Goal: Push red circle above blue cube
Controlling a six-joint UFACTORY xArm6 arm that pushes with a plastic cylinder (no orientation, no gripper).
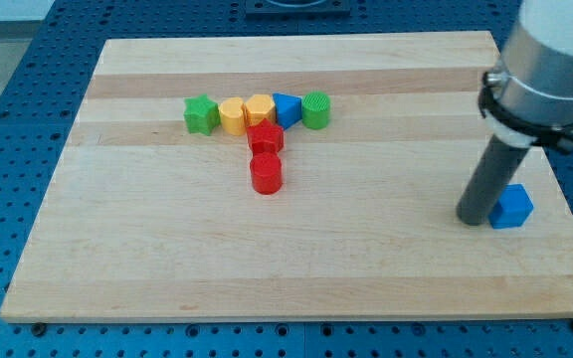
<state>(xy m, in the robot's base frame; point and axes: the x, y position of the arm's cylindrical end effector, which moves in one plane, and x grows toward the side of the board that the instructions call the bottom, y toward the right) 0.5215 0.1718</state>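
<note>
The red circle [266,173] is a red cylinder left of the board's centre, just below a red star-like block [265,137]. The blue cube [512,206] sits near the board's right edge, low in the view. My tip [474,220] rests on the board right against the cube's left side, far to the right of the red circle. The rod rises from there to the grey arm body at the view's top right.
A row of blocks lies above the red pair: a green star [200,114], a yellow block [232,115], an orange-yellow block [259,108], a blue wedge [286,108] and a green cylinder [316,109]. The wooden board [296,268] lies on a blue perforated table.
</note>
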